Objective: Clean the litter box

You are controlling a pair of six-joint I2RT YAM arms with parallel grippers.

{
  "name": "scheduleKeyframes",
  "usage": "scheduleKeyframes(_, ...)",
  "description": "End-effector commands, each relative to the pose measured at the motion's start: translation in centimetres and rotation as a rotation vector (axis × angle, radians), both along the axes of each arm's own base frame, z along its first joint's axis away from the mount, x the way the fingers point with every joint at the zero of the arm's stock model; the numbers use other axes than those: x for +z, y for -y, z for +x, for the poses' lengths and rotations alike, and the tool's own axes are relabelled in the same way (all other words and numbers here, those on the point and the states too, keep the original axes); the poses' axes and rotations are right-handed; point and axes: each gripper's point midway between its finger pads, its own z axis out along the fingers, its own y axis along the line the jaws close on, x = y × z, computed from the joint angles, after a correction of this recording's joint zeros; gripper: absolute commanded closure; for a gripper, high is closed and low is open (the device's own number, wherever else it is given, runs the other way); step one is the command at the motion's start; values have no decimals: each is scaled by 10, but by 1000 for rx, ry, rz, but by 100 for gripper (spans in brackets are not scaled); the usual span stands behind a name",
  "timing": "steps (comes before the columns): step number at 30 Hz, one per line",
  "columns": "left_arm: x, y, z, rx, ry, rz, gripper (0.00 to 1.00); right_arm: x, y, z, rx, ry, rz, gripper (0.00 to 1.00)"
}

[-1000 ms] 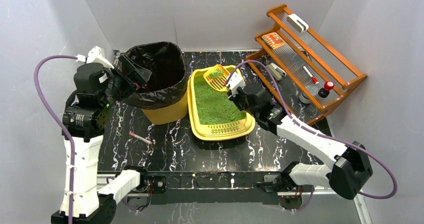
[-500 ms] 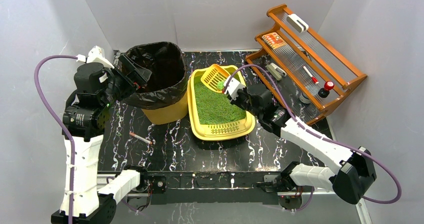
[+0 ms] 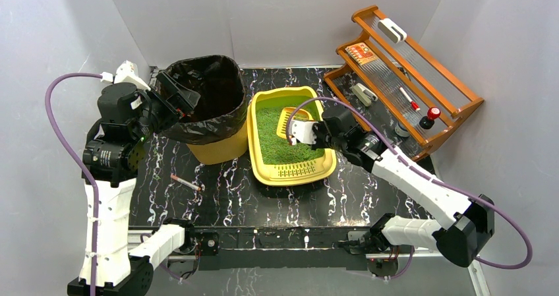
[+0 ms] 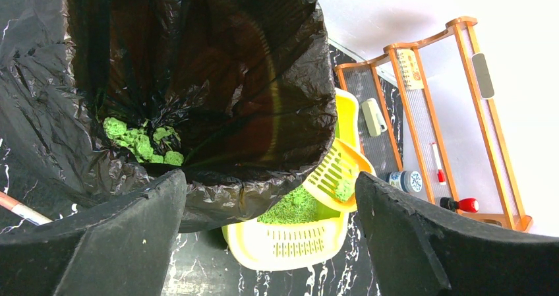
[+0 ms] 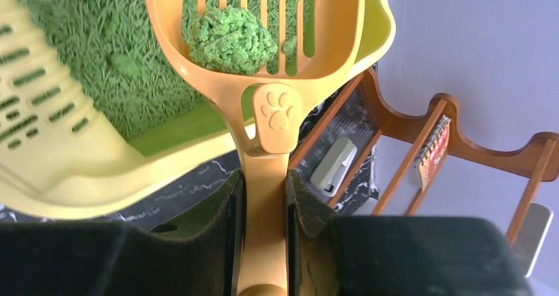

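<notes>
You have the litter box (image 3: pixel 293 171) at the centre of the overhead frame, grate end toward the bottom edge, green litter inside. The orange scoop (image 3: pixel 288 121) is over the litter, its handle clamped in the right gripper (image 3: pixel 302 130). Both wrist views show the load: one green clump (image 5: pixel 231 39) on the slots. The left gripper (image 4: pixel 270 180) is spread wide and holds nothing, at the rim of the bin (image 3: pixel 221 152) left of the box. Only its wrist view shows the green lumps (image 4: pixel 142 141) down in the bag.
</notes>
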Motion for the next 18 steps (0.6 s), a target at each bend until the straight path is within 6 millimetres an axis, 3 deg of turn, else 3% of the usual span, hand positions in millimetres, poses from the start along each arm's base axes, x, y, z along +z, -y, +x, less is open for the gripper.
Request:
scheduleKeyframes(1, 6, 1, -2, -8, 21, -3, 4, 26, 14, 0, 68, 64, -141, 100)
scheduleKeyframes(6, 5, 2, -1, -10, 18, -9, 2, 34, 17, 0, 98, 82, -192, 100)
scheduleKeyframes(14, 5, 2, 0, -7, 18, -8, 2, 26, 27, 0, 103, 74, -308, 100)
scheduleKeyframes(18, 5, 2, 1, -6, 17, -8, 2, 30, 23, 2, 110, 84, -297, 100)
